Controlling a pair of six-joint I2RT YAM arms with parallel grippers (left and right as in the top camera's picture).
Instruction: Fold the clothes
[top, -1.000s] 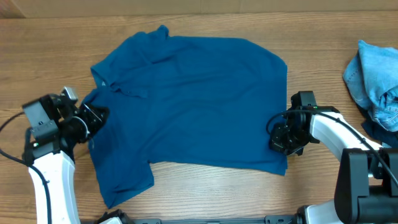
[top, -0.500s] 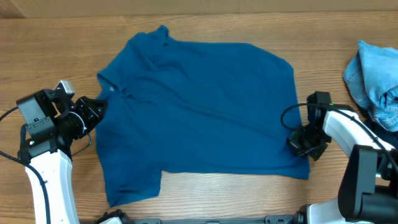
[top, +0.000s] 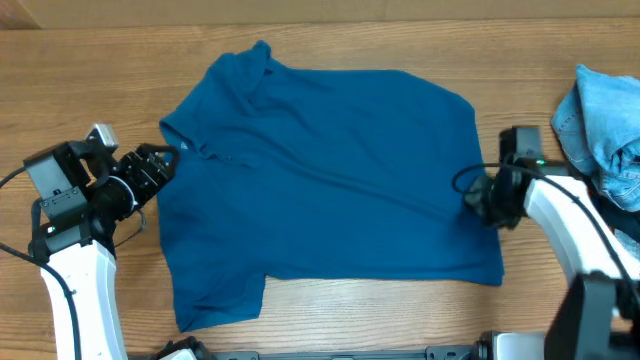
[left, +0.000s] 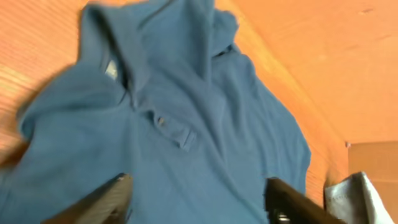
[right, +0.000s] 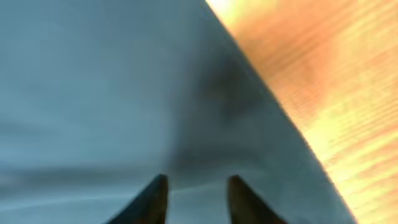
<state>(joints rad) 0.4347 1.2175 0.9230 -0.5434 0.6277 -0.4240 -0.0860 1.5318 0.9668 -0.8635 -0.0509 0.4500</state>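
Observation:
A large deep-blue shirt (top: 330, 180) lies spread flat on the wooden table, its collar (top: 190, 145) toward the left and one sleeve (top: 215, 300) at the lower left. My left gripper (top: 160, 168) hovers at the collar edge, its jaws wide apart and holding nothing. In the left wrist view the shirt (left: 186, 112) and its button placket fill the space beyond the left gripper (left: 199, 190). My right gripper (top: 478, 200) sits over the shirt's right edge. In the right wrist view its fingers (right: 155, 198) stand apart above smooth fabric (right: 124, 81), gripping nothing.
A crumpled light-blue denim garment (top: 600, 115) lies at the table's right edge, with darker cloth (top: 612, 212) just below it. The denim also shows in the left wrist view (left: 351, 199). Bare wood (top: 80, 80) surrounds the shirt.
Both grippers went from shut to open and let go of the shirt. The shirt slid right and flattened. The right gripper moved from the lower right corner up along the right edge.

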